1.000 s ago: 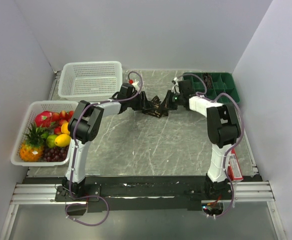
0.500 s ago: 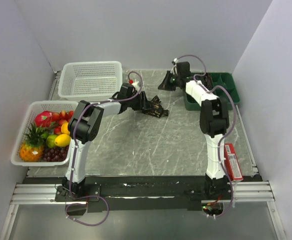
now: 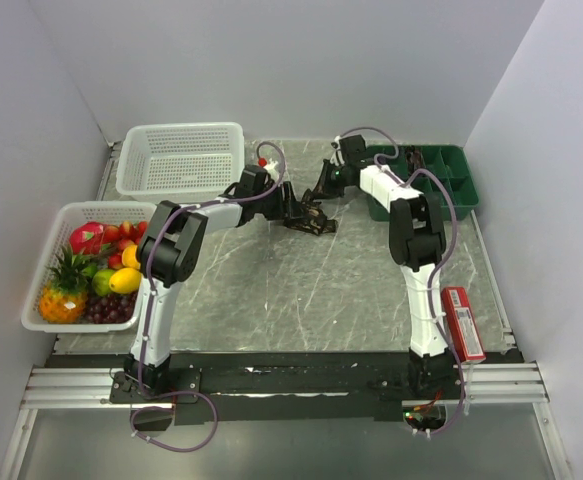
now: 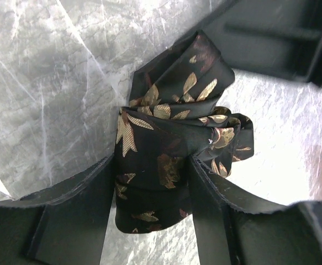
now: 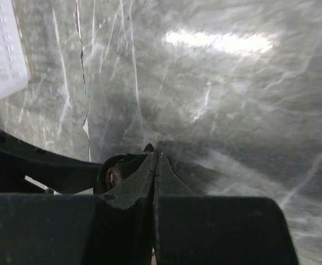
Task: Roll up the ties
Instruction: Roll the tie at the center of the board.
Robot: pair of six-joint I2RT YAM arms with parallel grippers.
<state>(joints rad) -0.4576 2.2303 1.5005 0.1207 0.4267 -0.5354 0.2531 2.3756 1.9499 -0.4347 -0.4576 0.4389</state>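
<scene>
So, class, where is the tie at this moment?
In the top view the tie lies at the far middle of the table, between the fingers of the left gripper, with the white basket to its left and the green tray to its right.

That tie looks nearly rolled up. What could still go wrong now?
The rolled tie looks loose between the fingers of the left gripper, with one end sticking out; if released, it may spring open. The right gripper, shut, points close to that roll; it could snag the fabric or bump the other gripper.
</scene>
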